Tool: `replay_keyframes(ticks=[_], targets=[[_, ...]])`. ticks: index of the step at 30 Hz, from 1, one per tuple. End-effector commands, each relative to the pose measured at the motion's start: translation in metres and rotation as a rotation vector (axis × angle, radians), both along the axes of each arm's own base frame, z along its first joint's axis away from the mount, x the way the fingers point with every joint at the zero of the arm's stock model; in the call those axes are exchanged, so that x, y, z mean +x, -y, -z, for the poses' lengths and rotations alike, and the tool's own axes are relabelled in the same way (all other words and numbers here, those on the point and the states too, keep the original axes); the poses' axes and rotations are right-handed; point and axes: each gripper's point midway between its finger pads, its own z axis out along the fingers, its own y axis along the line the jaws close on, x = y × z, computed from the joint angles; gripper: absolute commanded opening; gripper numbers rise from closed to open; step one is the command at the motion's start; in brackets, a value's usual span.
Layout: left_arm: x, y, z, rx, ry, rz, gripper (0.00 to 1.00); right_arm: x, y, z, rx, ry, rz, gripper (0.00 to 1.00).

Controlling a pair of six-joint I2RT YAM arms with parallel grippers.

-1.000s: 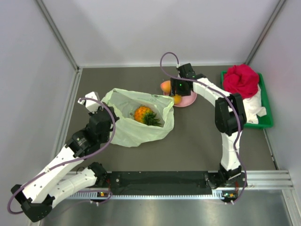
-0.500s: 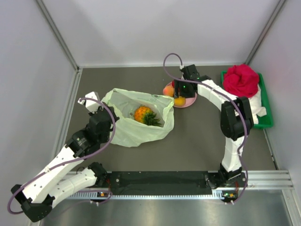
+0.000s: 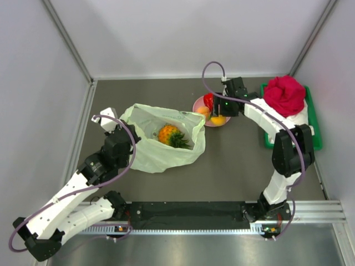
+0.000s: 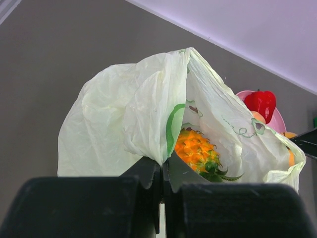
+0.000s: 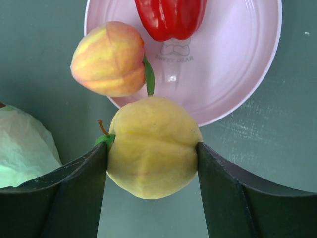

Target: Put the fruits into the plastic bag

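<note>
The yellow peach-like fruit is pinched by the right gripper at the near rim of the pink plate. Since half a second ago the wrist has been swung rightward, and the red pepper is now uncovered from above. The pepper and an orange-yellow fruit lie on the plate. An edge of the plastic bag is clamped in the left gripper, and the pineapple is seen inside the bag. Whether the yellow fruit is lifted cannot be told.
</note>
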Motion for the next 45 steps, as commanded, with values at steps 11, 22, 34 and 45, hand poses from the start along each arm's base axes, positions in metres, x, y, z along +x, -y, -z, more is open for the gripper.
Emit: replay_keyframes(ticks=[11, 22, 34, 45], targets=[[0.001, 0.002, -0.012, -0.046, 0.046, 0.005, 0.0, -0.003, 0.001, -0.114, 0.126, 0.2, -0.048, 0.39], [-0.004, 0.0, -0.013, -0.08, 0.051, 0.011, 0.0, -0.036, -0.025, -0.206, 0.304, 0.369, -0.17, 0.39], [-0.008, 0.005, -0.015, -0.127, 0.048, 0.038, 0.0, -0.104, -0.154, -0.209, 0.4, 0.325, -0.485, 0.39], [-0.021, -0.01, -0.016, -0.142, 0.057, 0.017, 0.0, -0.14, -0.224, -0.161, 0.36, 0.187, -0.566, 0.37]])
